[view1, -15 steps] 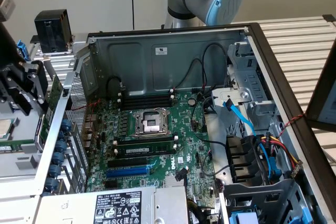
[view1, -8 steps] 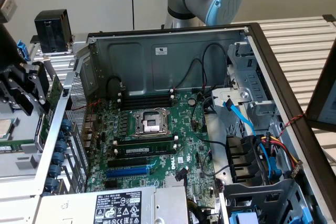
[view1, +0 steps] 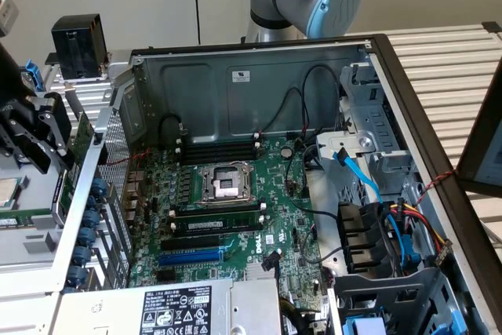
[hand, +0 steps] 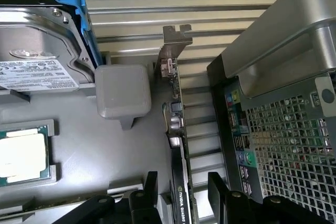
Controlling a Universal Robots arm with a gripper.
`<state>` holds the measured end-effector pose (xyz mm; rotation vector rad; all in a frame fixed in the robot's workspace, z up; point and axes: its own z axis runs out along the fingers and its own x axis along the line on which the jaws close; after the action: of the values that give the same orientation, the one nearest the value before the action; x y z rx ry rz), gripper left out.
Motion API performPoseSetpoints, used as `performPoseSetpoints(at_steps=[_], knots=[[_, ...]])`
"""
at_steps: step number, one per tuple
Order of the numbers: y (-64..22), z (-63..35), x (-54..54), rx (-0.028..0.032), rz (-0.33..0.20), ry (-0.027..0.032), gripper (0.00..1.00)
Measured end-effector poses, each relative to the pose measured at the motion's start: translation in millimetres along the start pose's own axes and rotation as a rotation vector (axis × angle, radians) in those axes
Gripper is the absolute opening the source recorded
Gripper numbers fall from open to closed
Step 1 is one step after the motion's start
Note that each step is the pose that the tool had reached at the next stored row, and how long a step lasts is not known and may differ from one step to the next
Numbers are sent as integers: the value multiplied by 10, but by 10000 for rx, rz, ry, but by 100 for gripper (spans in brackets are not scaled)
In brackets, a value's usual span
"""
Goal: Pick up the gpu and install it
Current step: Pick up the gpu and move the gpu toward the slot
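The gpu (hand: 177, 129) stands on its edge on the grey tray, just outside the computer case's rear wall. I see it edge-on, with its silver end bracket (hand: 172, 51) at the far end and the black shroud on one face. My gripper (hand: 184, 178) is open and straddles the card's near end. One black finger (hand: 151, 187) is on the tray side and the other on the case side, with a gap on each side. In the exterior view the gripper (view1: 49, 140) is at the far left, by the green card (view1: 82, 137).
The open case holds the large motherboard (view1: 235, 202), with a blue slot (view1: 192, 256) near the power supply (view1: 180, 311). The perforated rear panel (hand: 278, 145) is close beside the card. On the tray lie a hard drive in a blue caddy (hand: 37, 45), a processor (hand: 21, 156) and a grey block (hand: 123, 90).
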<state>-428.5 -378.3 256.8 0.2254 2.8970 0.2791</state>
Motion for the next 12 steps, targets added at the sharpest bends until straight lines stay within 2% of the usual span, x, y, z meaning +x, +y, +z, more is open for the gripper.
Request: performPoseSetpoints(at_steps=[2,5,7,12], knots=[[-5,28,6,-20,-36,-21,51],[-16,76,17,-66,-86,-7,51],[-20,95,21,-131,-191,26,51],[-27,138,17,-346,-450,108,51]])
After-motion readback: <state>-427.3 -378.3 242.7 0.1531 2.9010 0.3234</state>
